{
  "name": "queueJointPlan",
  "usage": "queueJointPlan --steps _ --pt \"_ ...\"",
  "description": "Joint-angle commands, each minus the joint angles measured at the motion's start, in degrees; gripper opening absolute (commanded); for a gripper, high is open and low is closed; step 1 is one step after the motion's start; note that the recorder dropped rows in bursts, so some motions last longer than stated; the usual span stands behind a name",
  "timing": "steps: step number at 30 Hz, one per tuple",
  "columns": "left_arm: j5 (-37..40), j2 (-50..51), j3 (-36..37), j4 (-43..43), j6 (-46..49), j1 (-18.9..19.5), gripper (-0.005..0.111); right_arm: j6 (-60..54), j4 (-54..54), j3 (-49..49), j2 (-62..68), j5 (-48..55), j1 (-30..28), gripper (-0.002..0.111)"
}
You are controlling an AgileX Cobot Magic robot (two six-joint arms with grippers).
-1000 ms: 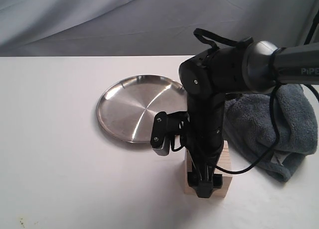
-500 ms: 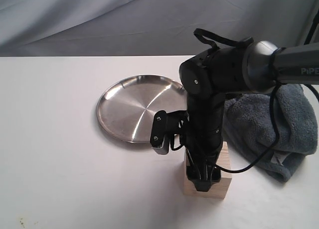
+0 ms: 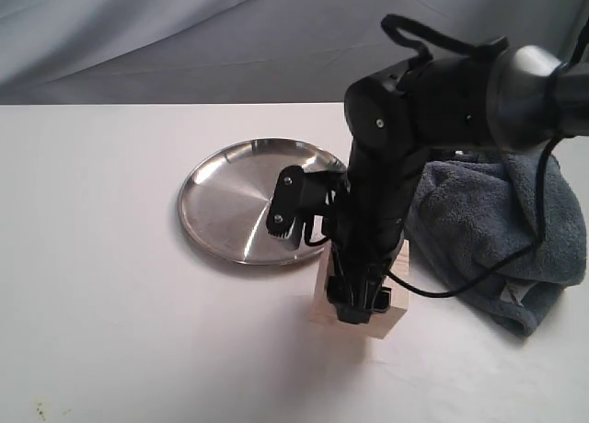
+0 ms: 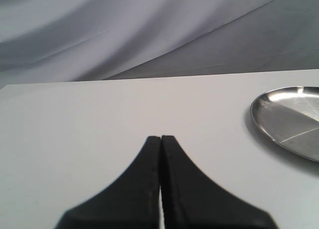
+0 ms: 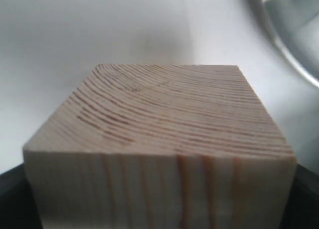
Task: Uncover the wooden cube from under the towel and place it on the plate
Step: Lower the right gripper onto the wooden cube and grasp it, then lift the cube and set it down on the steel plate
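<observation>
The exterior camera looks down on the table (image 3: 92, 257), plate (image 3: 230, 202) mid-frame. The left wrist camera sits low, facing across it to the backdrop (image 4: 149, 30). The right wrist camera is tight on the cube (image 5: 159, 139). All share the plate.

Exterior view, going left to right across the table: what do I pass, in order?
plate → wooden cube → towel
</observation>
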Motion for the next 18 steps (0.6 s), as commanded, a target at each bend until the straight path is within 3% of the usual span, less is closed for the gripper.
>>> queueJointPlan --steps 1,7,9,12,18 --pt "-0.1 -0.1 0.3 -0.5 0.1 0.1 0.0 2.5 3.9 -0.1 -4.4 -1.6 -0.5 0.0" --pt "-0.1 -0.1 0.3 -0.5 0.1 0.1 0.0 12.2 3.6 -8.5 -4.9 -0.3 -0.5 0.0" --pt "-0.1 -0.1 0.3 -0.5 0.1 0.1 0.0 17.6 3.2 -15.1 -3.2 1.2 -1.6 0.0" --pt "-0.1 -0.1 0.3 -0.5 0.1 0.1 0.0 24.6 3.6 -27.6 4.7 13.1 -4.2 0.0" --pt "-0.1 -0.1 0.3 -0.5 0.1 0.1 0.0 30.1 7.4 -45.2 18.9 13.1 -7.5 0.0"
